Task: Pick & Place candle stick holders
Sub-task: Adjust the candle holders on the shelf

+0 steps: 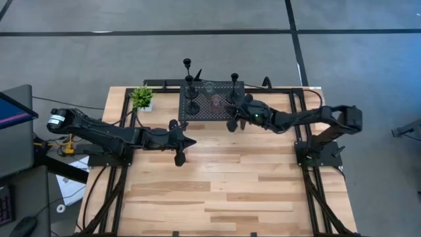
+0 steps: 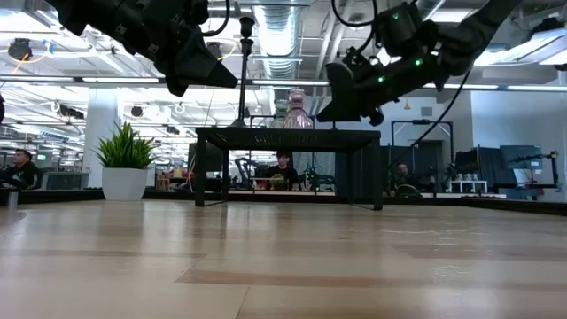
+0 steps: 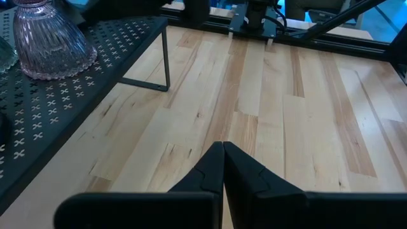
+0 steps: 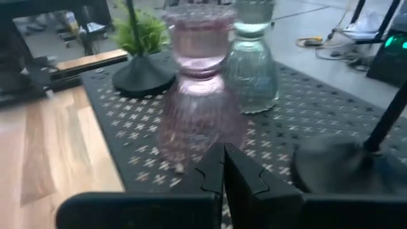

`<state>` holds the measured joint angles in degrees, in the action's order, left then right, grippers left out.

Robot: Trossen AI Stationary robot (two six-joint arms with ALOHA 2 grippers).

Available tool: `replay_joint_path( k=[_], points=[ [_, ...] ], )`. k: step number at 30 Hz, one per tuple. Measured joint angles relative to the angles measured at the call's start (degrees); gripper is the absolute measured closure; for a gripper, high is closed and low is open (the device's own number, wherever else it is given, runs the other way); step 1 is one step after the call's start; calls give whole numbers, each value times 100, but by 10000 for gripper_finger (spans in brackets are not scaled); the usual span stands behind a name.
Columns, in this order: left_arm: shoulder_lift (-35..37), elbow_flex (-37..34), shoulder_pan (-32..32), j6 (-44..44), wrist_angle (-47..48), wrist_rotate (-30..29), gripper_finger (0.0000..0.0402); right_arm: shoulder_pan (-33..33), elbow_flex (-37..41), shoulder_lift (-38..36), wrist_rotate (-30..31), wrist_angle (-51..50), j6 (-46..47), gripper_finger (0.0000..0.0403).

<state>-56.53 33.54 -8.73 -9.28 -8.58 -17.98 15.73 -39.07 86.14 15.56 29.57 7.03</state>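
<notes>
The black perforated stand [image 1: 212,104] is at the table's far middle. On it stand three slim black stemmed holders [image 1: 191,105] [image 1: 188,66] [image 1: 233,94], a pinkish bell-shaped holder [image 1: 216,100] and a greenish-grey one [image 1: 208,86], all on their bases. The right wrist view shows the pinkish holder [image 4: 200,108] and the greenish-grey holder [image 4: 254,63] close ahead. My right gripper [image 1: 231,124] is shut and empty above the stand's near right edge, pointing at the pinkish holder. My left gripper [image 1: 191,141] is shut and empty over the table, just in front of the stand.
A small green potted plant [image 1: 141,97] stands left of the stand at the far edge. Bare wooden tabletop [image 1: 223,191] lies in front of both arms. People sit in the room beyond the table [image 2: 282,168].
</notes>
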Motion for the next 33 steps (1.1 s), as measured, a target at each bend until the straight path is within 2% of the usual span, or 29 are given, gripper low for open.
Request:
replay_joint_path(
  k=[6, 18, 28, 33],
  points=[
    [0, 0, 0, 0, 0, 0, 395, 115, -36, 257, 21, 405, 14, 403],
    [0, 0, 0, 0, 2, 0, 395, 168, -477, 954, -80, 390, 11, 403],
    [0, -2, 0, 0, 20, 0, 395, 170, -514, 978, -504, 388, -4, 403],
    [0, -160, 2, 0, 21, 0, 397, 160, -514, 978, -521, 388, -4, 403]
  ],
)
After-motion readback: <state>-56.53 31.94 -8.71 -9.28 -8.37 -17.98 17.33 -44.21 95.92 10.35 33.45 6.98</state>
